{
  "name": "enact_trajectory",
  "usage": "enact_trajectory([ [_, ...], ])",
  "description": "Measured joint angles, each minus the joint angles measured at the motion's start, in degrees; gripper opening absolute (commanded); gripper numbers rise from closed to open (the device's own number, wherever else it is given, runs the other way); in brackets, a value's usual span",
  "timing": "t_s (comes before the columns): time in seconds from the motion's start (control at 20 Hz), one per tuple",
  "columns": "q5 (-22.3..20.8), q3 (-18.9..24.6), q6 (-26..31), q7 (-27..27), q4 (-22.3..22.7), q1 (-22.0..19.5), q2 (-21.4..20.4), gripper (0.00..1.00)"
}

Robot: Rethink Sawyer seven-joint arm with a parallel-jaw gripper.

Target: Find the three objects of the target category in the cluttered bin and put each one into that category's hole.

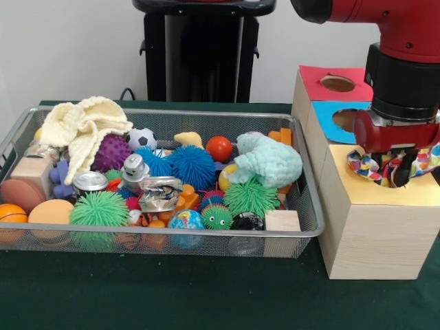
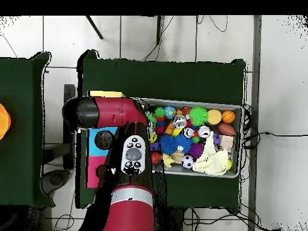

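The jaws (image 1: 397, 168) hang over the yellow-topped box (image 1: 364, 230) at the front view's 3 o'clock edge, closed on a polka-dot cloth (image 1: 364, 167) whose white, spotted folds spill out to either side of the dark fingertips. The cloth sits right at the hole (image 1: 385, 180) in the yellow top, hiding most of it; how far it has sunk in cannot be told. The red arm (image 1: 385, 27) drops in from 1 o'clock.

Behind the yellow box, toward 12 o'clock, stand the blue-topped box (image 1: 331, 117) and then the red-topped box (image 1: 323, 77), each with a round opening showing.

At 9 o'clock from the boxes, just beside them on the green bench (image 1: 172, 295), lies the bin (image 1: 302, 220), full. A cream knitted cloth (image 1: 82, 127) is heaped in its far corner at 10 o'clock, a pale mint one (image 1: 269, 159) toward its box-side end. Around them lie spiky balls, a small football (image 1: 141, 139), a crushed can (image 1: 159, 194) and a wooden block (image 1: 282, 221).

In the overhead view the arm (image 2: 117, 114) covers the yellow box.
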Motion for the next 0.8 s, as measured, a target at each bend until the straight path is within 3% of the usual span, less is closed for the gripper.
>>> enact_trajectory([
  [0.8, 0.2, -0.6, 2.0, 0.0, 1.4, 0.5, -2.4, 1.0],
])
